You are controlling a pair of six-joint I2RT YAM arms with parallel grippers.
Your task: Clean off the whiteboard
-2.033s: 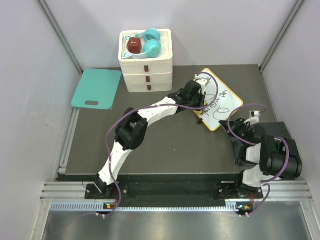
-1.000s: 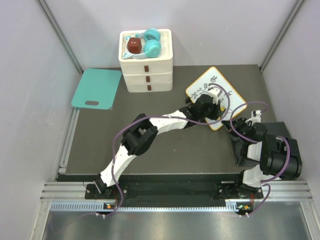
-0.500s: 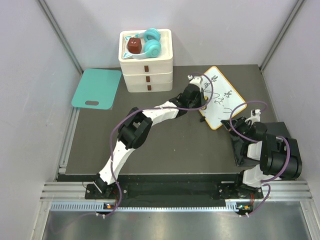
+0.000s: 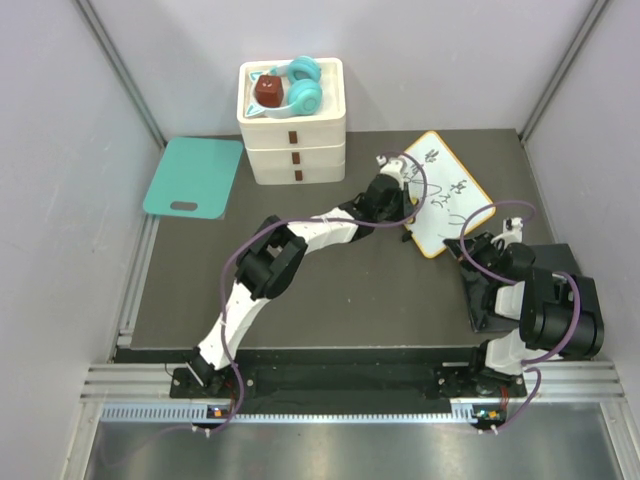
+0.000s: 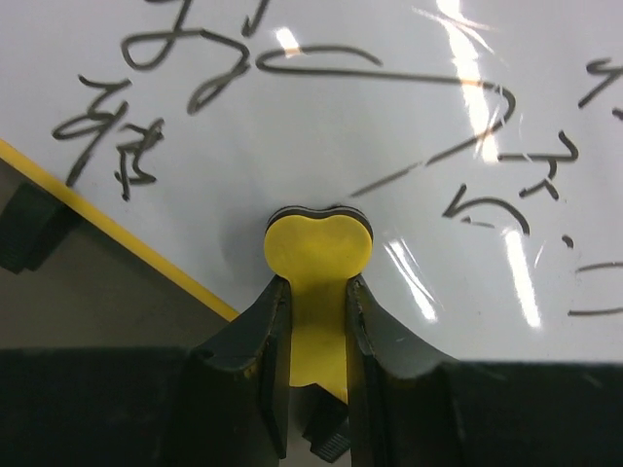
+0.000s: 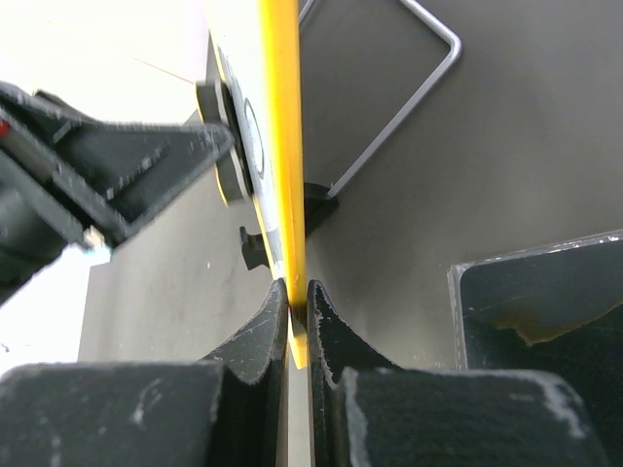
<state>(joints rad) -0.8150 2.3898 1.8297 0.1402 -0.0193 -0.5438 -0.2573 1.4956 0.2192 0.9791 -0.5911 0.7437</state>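
Left fingers (image 5: pixel 255 360): pinching the stem of a flat yellow heart-shaped eraser (image 5: pixel 318 255), which is pressed against a small white black-scribbled whiteboard (image 5: pixel 321 117) with a yellow rim. Right fingers (image 6: pixel 258 336): clamped on the whiteboard's near rim. Whiteboard sits far right on the dark grey surface (image 4: pixel 330 290).

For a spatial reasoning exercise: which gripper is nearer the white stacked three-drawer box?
Left. The left gripper, pressing a yellow eraser on the orange-rimmed whiteboard, is just right of the box; the right gripper clamps the whiteboard's corner farther right.
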